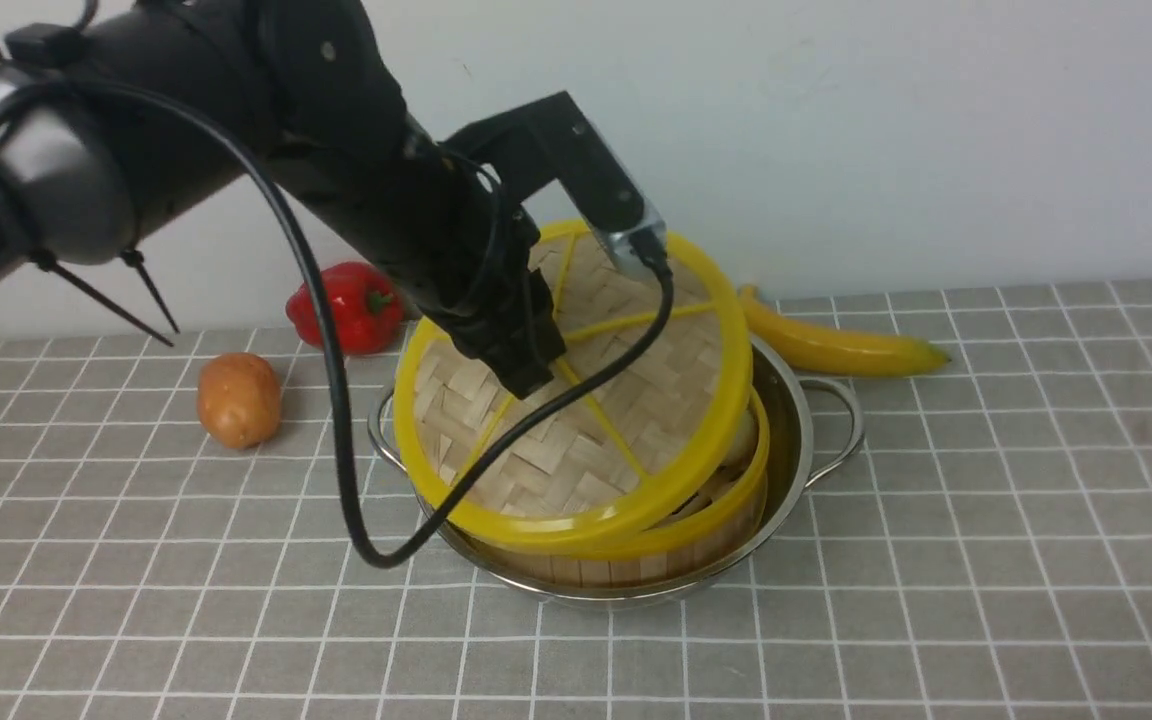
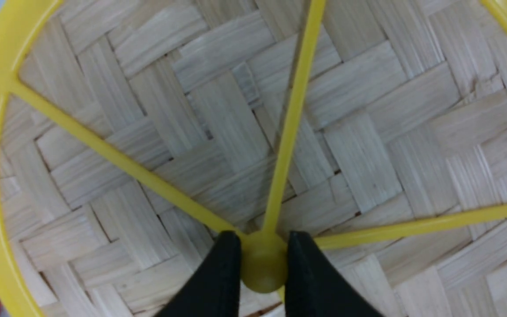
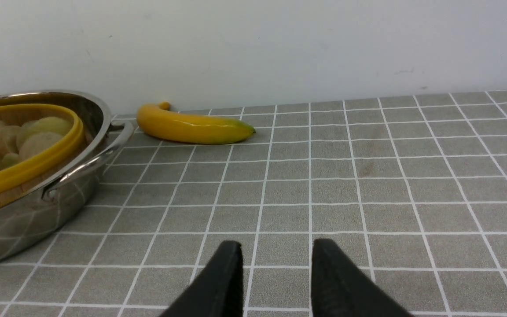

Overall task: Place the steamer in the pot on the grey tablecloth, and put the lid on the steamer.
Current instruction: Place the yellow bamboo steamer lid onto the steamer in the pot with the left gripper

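Left wrist view only: the left gripper point(image 2: 264, 241) is clamped on the centre hub of the lid point(image 2: 218, 110). Front view: the lid hangs tilted over the steamer point(image 1: 636, 565), which is seated in the pot point(image 1: 801, 420) on the grey tablecloth point(image 1: 936, 550). Right wrist view only: the right gripper point(image 3: 275, 253) has its fingers apart and empty, and buns point(image 3: 38, 141) lie inside the steamer.

A plain off-white wall point(image 1: 936, 130) is seen closing off the scene at the back, marked by a few faint scuffs and evenly lit, with only soft shadows cast.
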